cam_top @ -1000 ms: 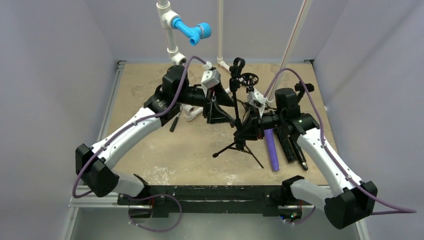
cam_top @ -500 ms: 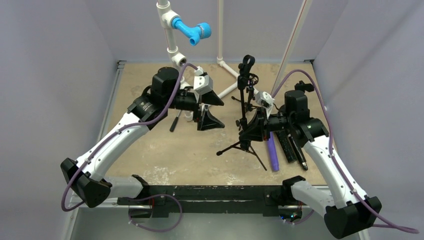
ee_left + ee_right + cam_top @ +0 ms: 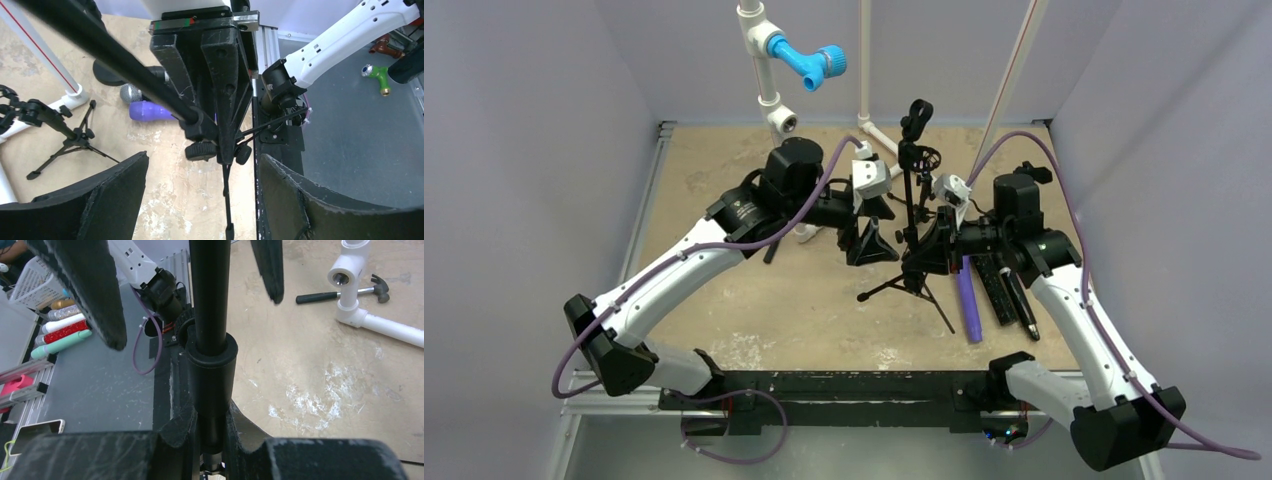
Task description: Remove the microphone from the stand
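The tan worktop point(image 3: 724, 180) fills the middle of the overhead view. The left arm point(image 3: 674, 275) rises from the lower left corner, bends, and reaches towards frame centre. The right arm point(image 3: 1074, 310) climbs from the lower right, then turns left at its elbow.

The left end effector point(image 3: 202, 156) has its fingers spread wide with nothing gripped; the pole's hub sits ahead of the gap. The right end effector point(image 3: 207, 422) is clamped on the stand point(image 3: 210, 300), low on the pole just under a thick collar.

The stand is upright at centre, tripod feet off the worktop. The microphone point(image 3: 967, 300), black-bodied, lies flat on the worktop, lower right of those feet and under the right forearm.

Only the left wrist view shows its silver head point(image 3: 131, 93). Only the right wrist view shows a hammer point(image 3: 340, 294) at upper right and glitter tubes point(image 3: 62, 327) at far left. Only the overhead view shows a blue fitting point(image 3: 809, 60) at the top.
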Available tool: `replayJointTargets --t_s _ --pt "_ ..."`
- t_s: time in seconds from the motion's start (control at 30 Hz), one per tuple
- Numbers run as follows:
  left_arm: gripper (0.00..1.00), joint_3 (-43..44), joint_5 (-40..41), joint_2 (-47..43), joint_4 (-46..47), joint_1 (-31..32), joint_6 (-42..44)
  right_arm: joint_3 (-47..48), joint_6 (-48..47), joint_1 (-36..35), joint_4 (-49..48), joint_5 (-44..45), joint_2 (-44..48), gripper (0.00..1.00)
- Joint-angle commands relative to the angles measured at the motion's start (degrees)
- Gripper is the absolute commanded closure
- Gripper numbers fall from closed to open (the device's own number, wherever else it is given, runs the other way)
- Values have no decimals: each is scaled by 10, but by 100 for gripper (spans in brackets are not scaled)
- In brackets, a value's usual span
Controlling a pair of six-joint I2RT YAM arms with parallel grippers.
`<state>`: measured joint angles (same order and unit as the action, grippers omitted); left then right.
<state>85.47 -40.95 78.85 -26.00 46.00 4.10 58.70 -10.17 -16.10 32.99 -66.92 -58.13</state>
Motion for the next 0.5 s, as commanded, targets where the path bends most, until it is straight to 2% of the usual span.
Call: replayJointTargets --t_s 0.0,0.2,0.47 --pt "24 33 43 19 -20 21 0 31 -4 1 -21 -3 3 100" --pt "39 39 66 32 -21 35 -2 28 -7 1 -18 1 4 100" --pt "74 60 56 55 -18 36 -16 21 -18 2 -11 15 9 100"
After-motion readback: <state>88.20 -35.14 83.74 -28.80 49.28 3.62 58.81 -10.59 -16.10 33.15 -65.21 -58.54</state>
